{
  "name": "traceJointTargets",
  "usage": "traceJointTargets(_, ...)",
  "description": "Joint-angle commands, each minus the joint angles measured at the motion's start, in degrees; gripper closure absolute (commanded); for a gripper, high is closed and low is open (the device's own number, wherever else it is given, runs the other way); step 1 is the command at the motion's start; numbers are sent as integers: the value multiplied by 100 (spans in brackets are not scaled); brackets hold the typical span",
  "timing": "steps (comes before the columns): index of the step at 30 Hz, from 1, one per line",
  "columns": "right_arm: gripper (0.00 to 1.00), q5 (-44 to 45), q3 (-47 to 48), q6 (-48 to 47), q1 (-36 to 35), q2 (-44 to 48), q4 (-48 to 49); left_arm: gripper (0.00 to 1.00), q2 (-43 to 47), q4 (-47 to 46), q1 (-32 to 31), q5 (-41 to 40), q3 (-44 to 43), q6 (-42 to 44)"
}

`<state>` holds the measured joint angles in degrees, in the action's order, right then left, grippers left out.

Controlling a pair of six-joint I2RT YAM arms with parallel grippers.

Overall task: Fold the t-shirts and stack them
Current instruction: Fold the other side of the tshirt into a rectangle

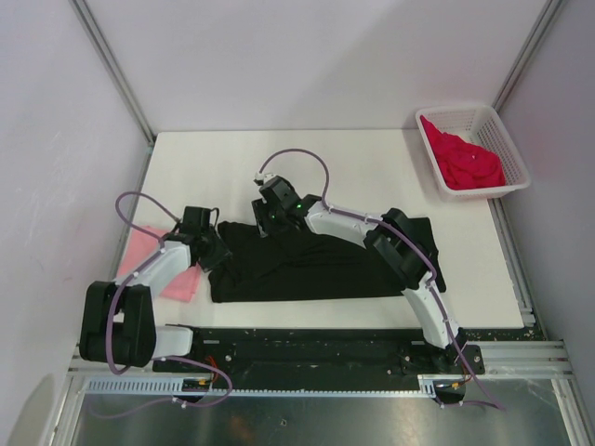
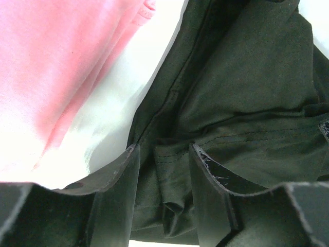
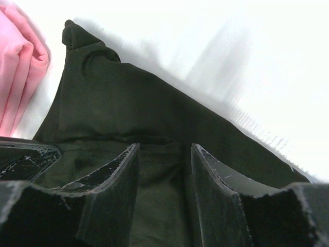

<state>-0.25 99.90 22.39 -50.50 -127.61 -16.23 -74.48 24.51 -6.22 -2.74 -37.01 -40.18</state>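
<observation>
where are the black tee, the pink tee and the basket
black tee (image 1: 307,271), top view, middle of the spread cloth
pink tee (image 1: 179,283), top view, its near corner
basket (image 1: 479,192), top view, its near rim

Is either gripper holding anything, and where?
Right gripper nothing, open above the black t-shirt; left gripper unclear, a left-edge fold sits between its fingers.
</observation>
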Motion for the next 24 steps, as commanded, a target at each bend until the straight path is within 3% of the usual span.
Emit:
traceJointTargets(1,51,-328,206,12,28,-75,64,52,-76,-178,37,-56,-230,-88)
traceJointTargets(6,52,-487,240,108,78,-162,66,57,-103,-248,34,2,-207,-122)
traceJointTargets(11,55,-556,231,165,121,-150,76,78,122,-258,36,89,-172,-148)
traceJointTargets(15,62,-544,204,210,136,-70,106,89,376,-259,35,185,-138,-114)
traceJointTargets(24,74,-484,-35,291,161,316,188,99,923,-252,35,526,46,-27)
